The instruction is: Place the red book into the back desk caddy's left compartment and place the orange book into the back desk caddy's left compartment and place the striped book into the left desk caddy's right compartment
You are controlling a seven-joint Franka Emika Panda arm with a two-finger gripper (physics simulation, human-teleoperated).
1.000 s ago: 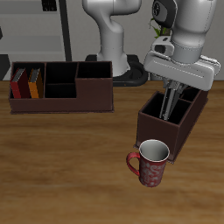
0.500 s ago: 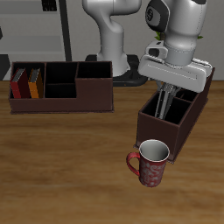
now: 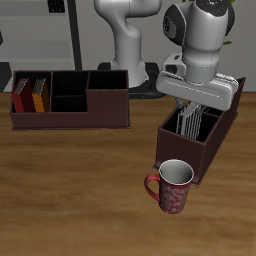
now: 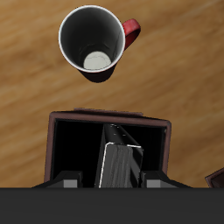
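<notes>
The striped book (image 3: 189, 123) stands on edge inside a compartment of the left desk caddy (image 3: 182, 150); the wrist view shows the striped book (image 4: 117, 159) leaning slightly in that dark compartment of the left desk caddy (image 4: 61, 122). My gripper (image 3: 192, 104) hovers just above it, open, its fingers (image 4: 66, 182) well apart on either side of the book's top edge and not touching it. The red book (image 3: 20, 95) and the orange book (image 3: 39, 96) stand side by side in the end compartment of the back desk caddy (image 3: 100, 112).
A red mug (image 3: 171, 185) with a white inside stands on the wooden table just in front of the left desk caddy; the wrist view shows the mug (image 4: 94, 39) too. The robot's base (image 3: 130, 60) is behind the caddies.
My gripper has moved slightly lower at the left desk caddy, and the striped book stays in the compartment, now showing below the fingers.
</notes>
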